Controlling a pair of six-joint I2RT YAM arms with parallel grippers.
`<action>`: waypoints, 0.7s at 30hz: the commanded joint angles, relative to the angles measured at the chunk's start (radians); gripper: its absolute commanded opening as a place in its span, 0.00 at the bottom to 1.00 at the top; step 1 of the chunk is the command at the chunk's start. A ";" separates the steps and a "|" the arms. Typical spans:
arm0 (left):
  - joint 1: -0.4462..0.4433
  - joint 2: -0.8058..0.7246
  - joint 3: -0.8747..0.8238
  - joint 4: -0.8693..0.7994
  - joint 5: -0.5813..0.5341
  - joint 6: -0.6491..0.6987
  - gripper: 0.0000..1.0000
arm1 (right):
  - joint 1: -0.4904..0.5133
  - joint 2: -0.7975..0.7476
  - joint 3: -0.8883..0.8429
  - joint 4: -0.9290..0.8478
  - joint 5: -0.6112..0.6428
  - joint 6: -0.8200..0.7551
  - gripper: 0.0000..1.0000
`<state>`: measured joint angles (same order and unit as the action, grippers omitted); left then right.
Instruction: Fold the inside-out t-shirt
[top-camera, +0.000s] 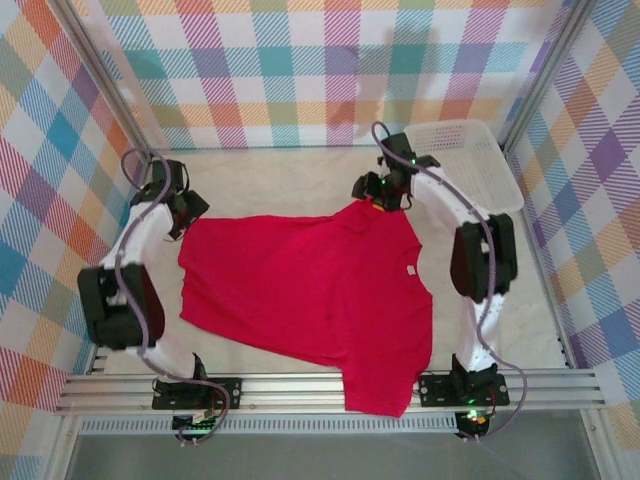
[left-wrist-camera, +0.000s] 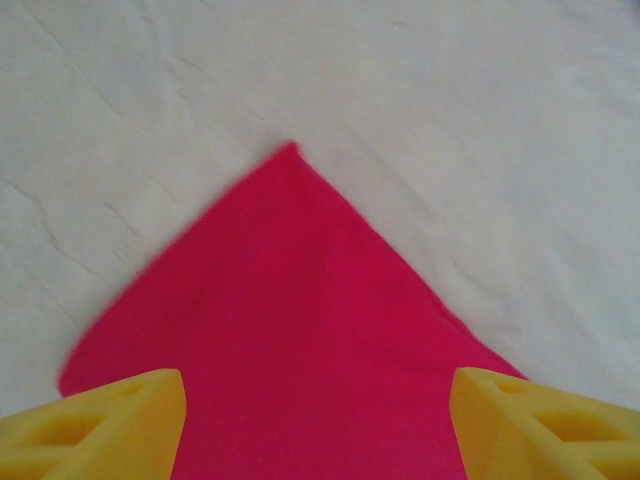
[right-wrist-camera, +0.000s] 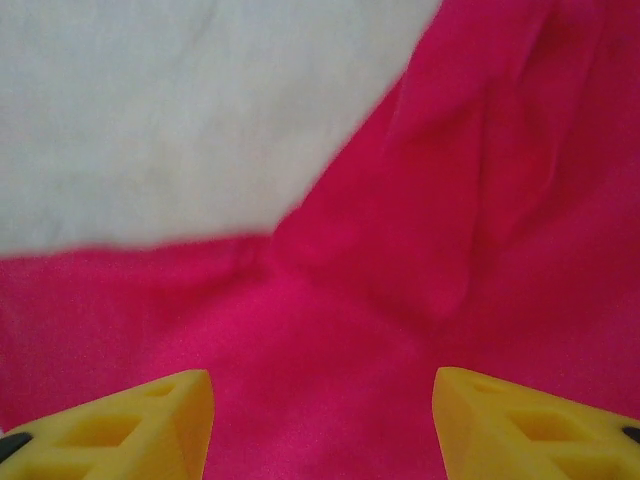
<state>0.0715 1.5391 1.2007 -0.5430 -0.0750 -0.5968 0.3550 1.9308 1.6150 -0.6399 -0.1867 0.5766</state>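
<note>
The inside-out t-shirt lies spread on the white table, bright red, with a small light label toward its right side. One sleeve hangs over the near rail. My left gripper is at the shirt's far left corner. In the left wrist view that pointed corner of the t-shirt lies flat between my yellow fingers, and the left gripper is open. My right gripper is at the far right corner by the upper sleeve. It stands open over rumpled red cloth, holding nothing.
A white plastic basket stands at the back right, close behind the right arm. Checkered walls close the table in on three sides. Metal rails run along the near edge. Bare white table cover lies beyond the shirt's far edge.
</note>
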 joint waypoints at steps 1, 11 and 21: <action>-0.027 -0.062 -0.169 0.116 0.141 -0.051 0.71 | 0.021 -0.117 -0.236 0.173 -0.045 0.079 0.60; 0.065 0.061 -0.317 0.192 0.155 -0.086 0.72 | -0.012 -0.070 -0.519 0.288 -0.007 0.113 0.62; 0.120 -0.029 -0.302 0.139 0.168 -0.089 0.71 | -0.014 -0.147 -0.380 0.201 0.001 0.112 0.61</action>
<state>0.1974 1.5974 0.8906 -0.3691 0.1127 -0.6853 0.3351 1.8423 1.1706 -0.4179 -0.2092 0.6781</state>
